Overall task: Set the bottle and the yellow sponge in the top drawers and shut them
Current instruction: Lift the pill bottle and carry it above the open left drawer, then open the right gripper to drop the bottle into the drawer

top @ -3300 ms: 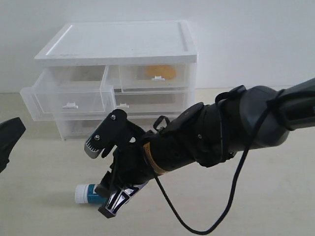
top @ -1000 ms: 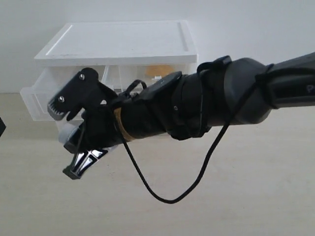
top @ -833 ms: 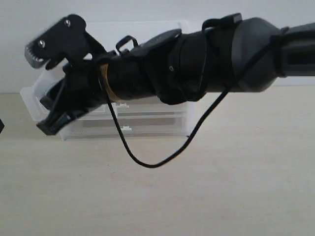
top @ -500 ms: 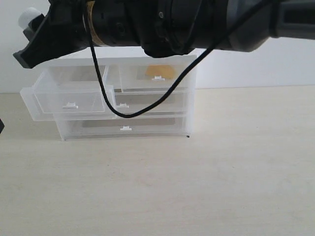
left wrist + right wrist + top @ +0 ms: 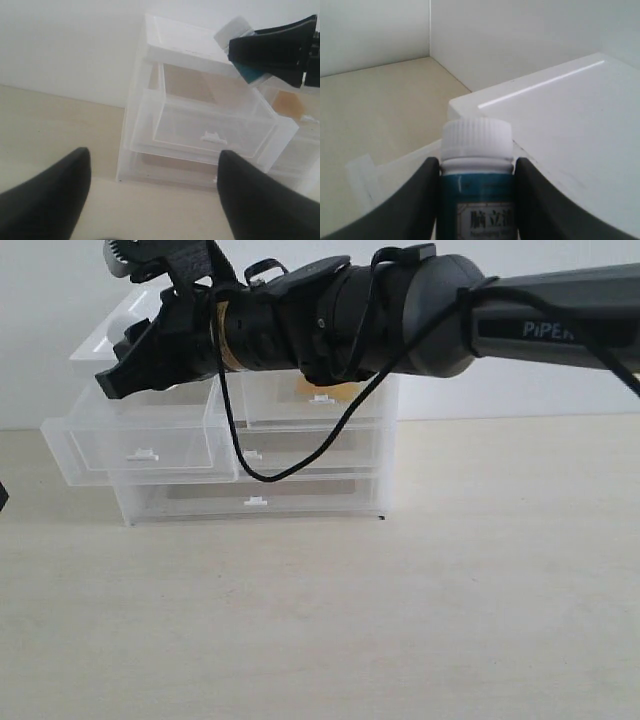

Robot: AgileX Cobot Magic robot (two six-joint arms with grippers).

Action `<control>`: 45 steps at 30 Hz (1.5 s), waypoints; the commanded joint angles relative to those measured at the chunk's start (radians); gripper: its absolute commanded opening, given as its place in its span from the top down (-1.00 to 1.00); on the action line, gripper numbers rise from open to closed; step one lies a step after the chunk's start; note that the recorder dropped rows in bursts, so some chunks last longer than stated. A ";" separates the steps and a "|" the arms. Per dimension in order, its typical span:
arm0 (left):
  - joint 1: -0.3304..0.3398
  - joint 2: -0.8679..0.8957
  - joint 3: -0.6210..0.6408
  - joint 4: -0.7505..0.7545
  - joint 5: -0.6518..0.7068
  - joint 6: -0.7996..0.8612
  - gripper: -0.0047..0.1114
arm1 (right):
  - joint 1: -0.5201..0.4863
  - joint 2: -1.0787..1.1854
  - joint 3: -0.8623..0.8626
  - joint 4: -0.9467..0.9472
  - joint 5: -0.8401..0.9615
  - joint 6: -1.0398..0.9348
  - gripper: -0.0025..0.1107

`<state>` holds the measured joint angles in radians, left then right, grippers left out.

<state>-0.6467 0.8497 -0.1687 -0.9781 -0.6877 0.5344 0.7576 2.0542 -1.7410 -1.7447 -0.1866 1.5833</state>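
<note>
My right gripper [image 5: 118, 322] reaches across to the left and hangs above the cabinet's top-left corner, shut on the bottle [image 5: 476, 175]. The white ribbed cap and teal label sit between the two black fingers [image 5: 425, 200]. From the left wrist view the bottle [image 5: 235, 32] hangs over the pulled-out top left drawer [image 5: 140, 435], which holds nothing. The top right drawer [image 5: 270, 400] is pushed in or nearly so, with the yellow sponge [image 5: 335, 391] inside it, partly hidden by the arm. My left gripper [image 5: 155, 200] is open and raised, facing the cabinet's left front.
The cabinet has a white top [image 5: 570, 115] and two full-width clear drawers [image 5: 255, 490] below, both pushed in. A black cable [image 5: 270, 475] loops down from the right arm in front of the drawers. The beige table [image 5: 400, 620] stretches toward the front.
The right arm lifted the bottle from low in front of the cabinet to above it, then settled lower over the open top left drawer. The left gripper has stayed open.
</note>
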 commanded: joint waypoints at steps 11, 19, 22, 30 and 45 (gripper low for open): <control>-0.002 -0.006 0.007 -0.008 -0.011 0.008 -0.22 | -0.007 0.061 -0.009 0.000 -0.026 0.010 0.96; -0.002 -0.006 0.007 -0.008 -0.016 0.008 -0.22 | -0.007 0.061 -0.009 0.000 -0.009 0.036 0.32; -0.002 -0.006 0.007 -0.008 -0.016 0.008 -0.22 | -0.007 0.061 -0.009 0.000 -0.009 0.041 0.19; -0.002 -0.006 0.007 -0.008 -0.019 0.008 -0.22 | -0.007 0.059 -0.009 0.000 -0.011 0.041 0.19; -0.002 -0.006 0.007 -0.008 -0.019 0.011 -0.22 | -0.011 -0.162 0.054 0.000 -0.031 0.172 0.43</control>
<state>-0.6467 0.8497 -0.1664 -0.9781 -0.6914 0.5361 0.7558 1.9338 -1.7303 -1.7447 -0.2274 1.7269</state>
